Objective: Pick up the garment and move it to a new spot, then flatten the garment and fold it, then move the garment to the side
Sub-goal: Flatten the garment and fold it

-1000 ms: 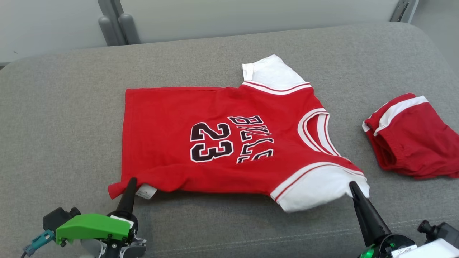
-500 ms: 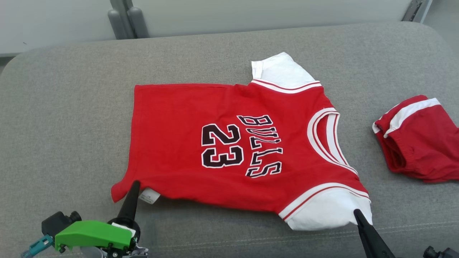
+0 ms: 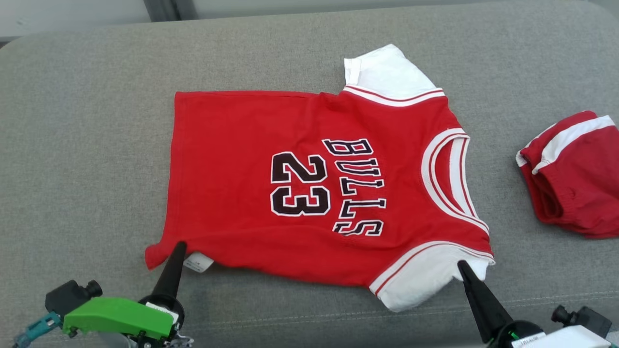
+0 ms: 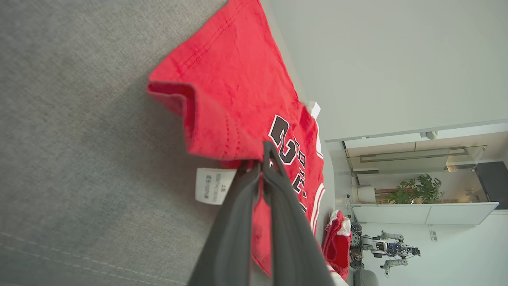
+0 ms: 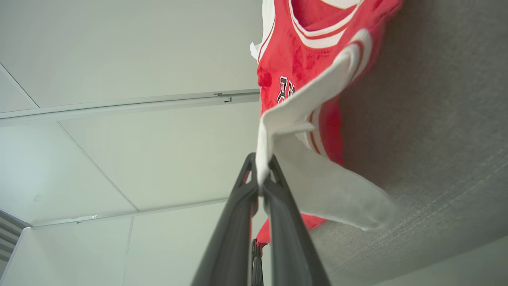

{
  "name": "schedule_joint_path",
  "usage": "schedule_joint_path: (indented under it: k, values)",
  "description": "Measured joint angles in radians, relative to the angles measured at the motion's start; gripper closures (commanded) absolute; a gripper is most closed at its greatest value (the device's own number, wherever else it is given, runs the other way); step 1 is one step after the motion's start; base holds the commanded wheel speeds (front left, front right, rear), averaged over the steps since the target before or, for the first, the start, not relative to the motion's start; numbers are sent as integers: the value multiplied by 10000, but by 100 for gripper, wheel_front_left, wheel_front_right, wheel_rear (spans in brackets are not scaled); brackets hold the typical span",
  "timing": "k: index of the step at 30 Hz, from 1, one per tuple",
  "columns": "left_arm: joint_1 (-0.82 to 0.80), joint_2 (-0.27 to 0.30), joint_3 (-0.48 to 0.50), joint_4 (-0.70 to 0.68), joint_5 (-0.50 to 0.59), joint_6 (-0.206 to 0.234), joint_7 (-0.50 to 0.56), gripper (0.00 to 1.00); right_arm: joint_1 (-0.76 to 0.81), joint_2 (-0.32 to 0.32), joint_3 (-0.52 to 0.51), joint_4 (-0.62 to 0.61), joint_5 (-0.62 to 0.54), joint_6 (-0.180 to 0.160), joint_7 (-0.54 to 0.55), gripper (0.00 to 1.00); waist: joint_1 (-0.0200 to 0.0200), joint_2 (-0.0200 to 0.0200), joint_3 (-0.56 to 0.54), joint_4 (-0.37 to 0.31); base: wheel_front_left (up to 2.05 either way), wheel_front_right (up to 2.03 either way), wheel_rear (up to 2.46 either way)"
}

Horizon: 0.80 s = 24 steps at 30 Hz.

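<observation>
Robotics lab: another robot (image 4: 387, 248) beside white wall (image 4: 456, 258), potted plant (image 4: 414, 188) (grey couch cushion (image 3: 87, 145) below).

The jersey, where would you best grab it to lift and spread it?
Probably by its two near corners, from the near side: the hem corner and the white sleeve. The jersey lies flat sideways, so those ends stretch its whole length. The left gripper and right gripper pinch exactly there.
</observation>
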Motion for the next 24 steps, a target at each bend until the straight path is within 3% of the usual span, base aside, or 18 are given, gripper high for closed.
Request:
schedule_joint_path:
  k: [6, 10, 14, 24]
  values:
    - [-625, 541, 92, -330, 98, 88, 414, 95, -1337, 309, -35, 199, -148, -631, -2, 100, 0, 0, 573, -85, 0, 0, 0]
    - [-967, 909, 50, -326, 96, 178, 984, 86, -2227, 508, -119, 324, -148, -924, -17, 100, 0, 0, 936, -165, 0, 0, 0]
    - [-1380, 1166, -56, 23, 0, 228, 1544, 85, -2872, 523, -433, 825, -155, -1162, -215, 100, 0, 0, 1202, -218, 0, 0, 0]
    - [-1647, 1440, 111, 617, -213, 263, 1977, 88, -3713, 617, -792, 1910, -96, -1323, -410, 100, 0, 0, 943, -336, 0, 0, 0]
